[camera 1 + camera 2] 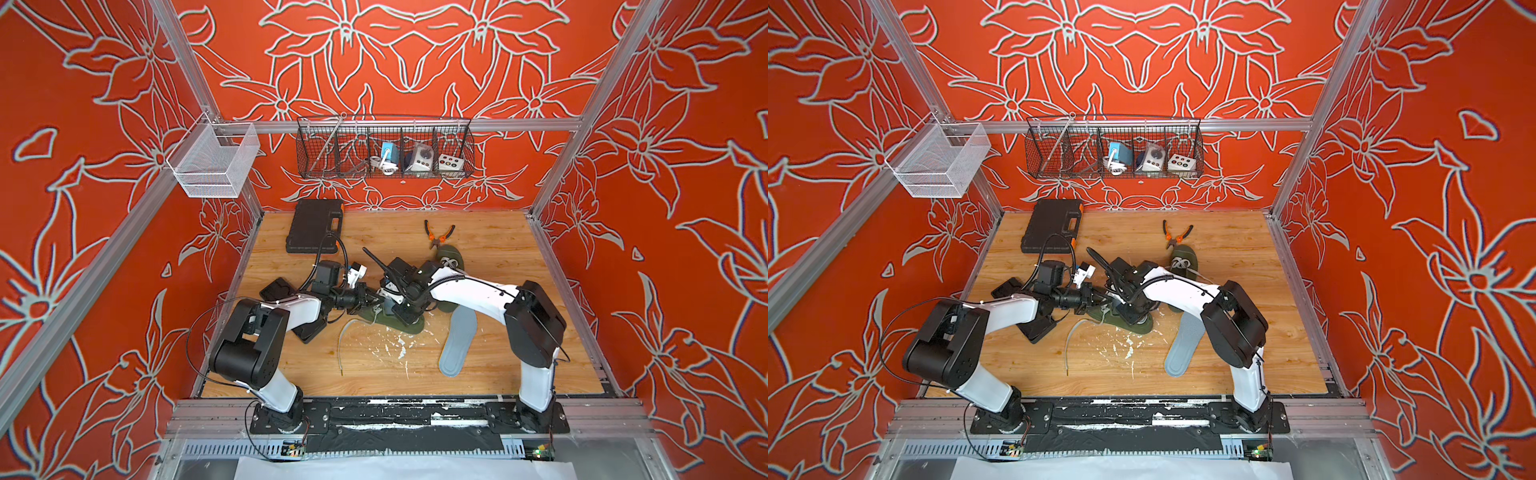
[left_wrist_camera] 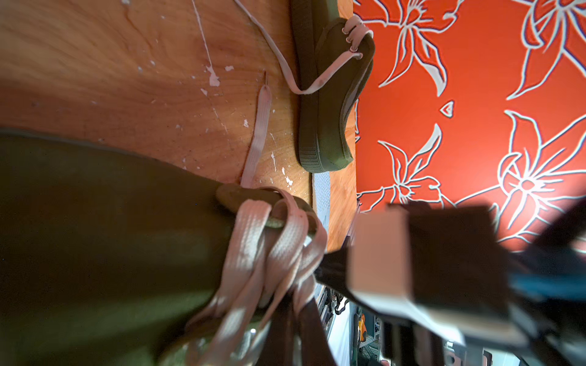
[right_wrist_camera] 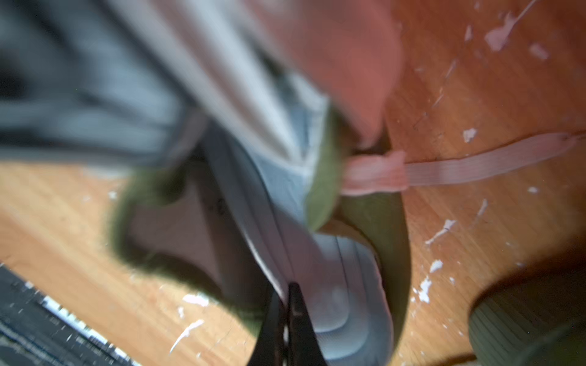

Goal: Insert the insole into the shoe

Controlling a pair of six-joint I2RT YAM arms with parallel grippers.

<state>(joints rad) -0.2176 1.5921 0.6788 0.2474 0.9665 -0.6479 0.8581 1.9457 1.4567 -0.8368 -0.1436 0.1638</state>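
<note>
Right fingers (image 3: pixel 299 326), closed tight, pinch the grey insole (image 3: pixel 342 285) partly inside the shoe (image 3: pixel 396 253).

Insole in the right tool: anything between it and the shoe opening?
Nothing visible. The insole, pinched in the right tool, already sits partly inside the shoe opening; the lace lies outside, on the table. Toe end is hidden.

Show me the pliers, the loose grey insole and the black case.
pliers (image 1: pixel 437 237), in a top view, on the orange joint.
loose grey insole (image 1: pixel 459 345), in a top view, on its middle.
black case (image 1: pixel 311 228), in a top view, on its lid.
</note>
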